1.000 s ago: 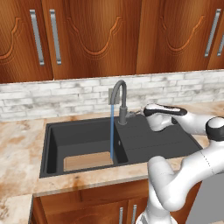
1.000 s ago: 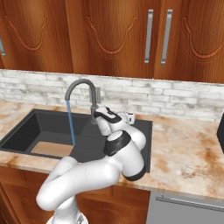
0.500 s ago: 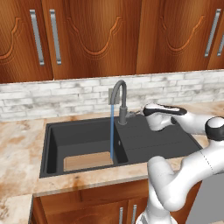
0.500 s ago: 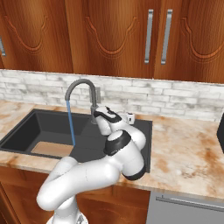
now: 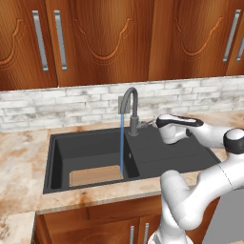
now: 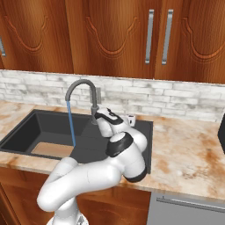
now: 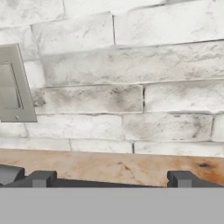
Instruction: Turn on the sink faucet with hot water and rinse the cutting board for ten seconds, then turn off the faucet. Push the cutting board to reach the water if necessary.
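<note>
Left base view: jaws apart beside faucet, water at cutting board edge.

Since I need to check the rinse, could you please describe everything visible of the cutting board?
The cutting board is a flat, light tan rectangle that looks like wood, lying flat on the floor of the sink basin, along its front wall. The water, a thin blue stream from the sink faucet, comes down at the board's right end. In the right base view the board shows at the basin's front, partly cut off by the counter edge. No gripper touches it.
</note>
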